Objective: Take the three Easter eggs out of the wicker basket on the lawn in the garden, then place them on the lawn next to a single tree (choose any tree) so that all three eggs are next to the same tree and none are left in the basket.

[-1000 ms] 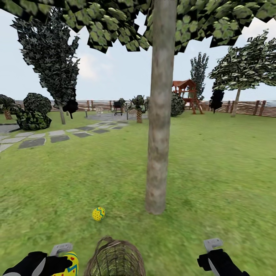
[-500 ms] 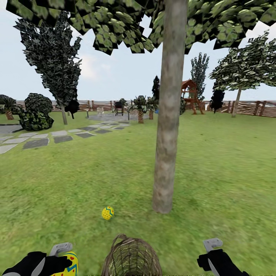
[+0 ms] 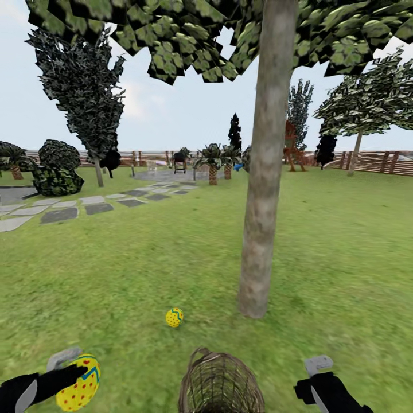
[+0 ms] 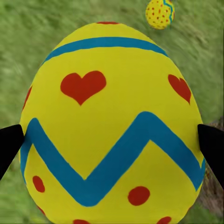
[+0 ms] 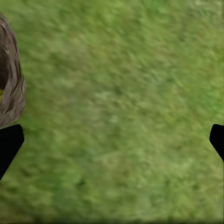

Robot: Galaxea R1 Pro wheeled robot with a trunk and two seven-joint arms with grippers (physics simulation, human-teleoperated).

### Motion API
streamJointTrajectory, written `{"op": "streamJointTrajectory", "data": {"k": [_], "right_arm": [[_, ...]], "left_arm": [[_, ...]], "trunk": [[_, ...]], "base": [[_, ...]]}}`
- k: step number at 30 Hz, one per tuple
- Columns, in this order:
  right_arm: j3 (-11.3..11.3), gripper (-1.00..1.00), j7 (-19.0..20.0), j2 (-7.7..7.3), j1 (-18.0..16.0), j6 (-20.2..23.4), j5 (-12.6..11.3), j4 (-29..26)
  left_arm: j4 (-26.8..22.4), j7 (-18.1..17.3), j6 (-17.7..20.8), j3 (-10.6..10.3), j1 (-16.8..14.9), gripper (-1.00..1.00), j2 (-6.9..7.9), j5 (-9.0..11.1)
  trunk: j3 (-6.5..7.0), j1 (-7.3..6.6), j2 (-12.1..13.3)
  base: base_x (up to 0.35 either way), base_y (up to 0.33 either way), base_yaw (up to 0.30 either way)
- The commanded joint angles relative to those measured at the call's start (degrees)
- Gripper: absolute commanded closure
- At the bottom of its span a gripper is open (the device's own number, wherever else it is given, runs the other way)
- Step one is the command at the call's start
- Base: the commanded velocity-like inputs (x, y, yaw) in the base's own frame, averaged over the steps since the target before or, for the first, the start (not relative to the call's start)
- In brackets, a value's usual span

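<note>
the left gripper (image 3: 69,376) is sitting at about 7 o'clock in the head view, its jaws pinching a yellow egg (image 3: 79,383) from both sides; in the left wrist view that held egg (image 4: 112,126) is showing red hearts, red dots and a blue zigzag band, with a black fingertip (image 4: 9,144) pressing on each flank. a second egg (image 3: 174,317) is lying on the lawn (image 3: 143,258) at about 6 o'clock in the head view, near the base of the tree (image 3: 264,189) and at roughly 8 o'clock from the trunk's foot; the left wrist view is also catching this loose egg (image 4: 159,13) on the grass beyond the held one. the basket (image 3: 220,383) is standing on the lawn at 6 o'clock, nearer the robot than the loose egg and apart from it, between the two arms. the right gripper (image 3: 321,378) is hovering at about 5 o'clock over bare grass, and in the right wrist view its jaws are standing spread wide with nothing between them, the basket's woven wall (image 5: 10,84) showing just beside one fingertip. stone slabs (image 3: 63,209) are running off at 10 o'clock, and a wooden fence (image 3: 373,162) is closing the garden at 2 o'clock.
</note>
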Motion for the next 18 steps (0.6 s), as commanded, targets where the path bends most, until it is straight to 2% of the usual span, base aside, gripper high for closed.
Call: {"op": "streamJointTrajectory", "data": {"k": [1, 2, 3, 4, 6, 8, 9, 13, 15, 18], "right_arm": [[0.29, -1.00, -0.16, 0.00, -0.03, 0.40, 0.13, -0.29], [0.29, -1.00, -0.13, 0.09, -0.03, 0.41, 0.12, -0.41], [0.27, -1.00, -0.11, 0.42, -0.03, 0.43, 0.11, -0.77], [0.24, -1.00, -0.07, 0.61, -0.03, 0.42, 0.04, -1.06], [0.21, -1.00, -0.03, 0.86, -0.03, 0.36, -0.11, -1.36], [0.20, -1.00, -0.01, 1.41, -0.03, 0.43, -0.15, -1.96], [0.20, -1.00, -0.01, 1.90, -0.03, 0.56, -0.14, -2.62], [0.90, -1.00, -0.07, 4.52, -0.03, 0.79, 0.16, -3.84], [1.96, -1.00, -0.09, 4.95, -0.03, 0.91, 0.15, -5.29], [2.35, -1.00, -0.10, 5.10, -0.03, 0.94, 0.17, -5.80]], "left_arm": [[-0.11, -1.43, -1.66, 1.45, 0.01, 1.00, 1.30, 2.04], [-0.34, -2.44, -2.98, 2.13, 0.01, 1.00, 2.58, 2.96], [-2.77, -3.03, -3.85, 2.61, 0.01, 1.00, 3.62, 3.77], [-6.31, -3.16, -4.12, 2.99, 0.01, 1.00, 3.88, 4.56], [-12.42, -3.29, -4.34, 4.80, 0.01, 1.00, 3.98, 8.12], [-14.52, -3.39, -4.52, 5.67, 0.01, 1.00, 3.59, 12.31], [-15.02, -3.30, -5.25, 5.86, 0.01, 1.00, 2.74, 13.45], [-15.34, -2.81, -8.52, 6.05, 0.01, 1.00, 2.29, 14.18], [-15.38, -2.76, -10.98, 6.04, 0.01, 1.00, 2.14, 14.21], [-15.32, -2.72, -11.97, 5.78, 0.01, 1.00, 2.06, 14.02]], "trunk": [[0.11, -0.23, 0.37], [0.29, -0.45, 0.77], [0.47, -0.67, 1.17], [0.65, -0.89, 1.57], [1.01, -1.33, 2.38], [1.36, -1.77, 3.18], [1.54, -1.99, 3.58], [2.26, -2.87, 5.18], [2.62, -3.31, 5.98], [3.16, -3.97, 7.19]], "base": [[-0.056, 0.277, 0.000], [-0.029, 0.276, 0.000], [-0.012, 0.274, 0.000], [-0.006, 0.274, 0.000], [-0.002, 0.268, 0.000], [-0.001, 0.225, 0.000], [0.000, 0.175, 0.000], [0.000, 0.120, 0.000], [0.000, 0.067, 0.000], [0.000, 0.014, 0.000]]}}
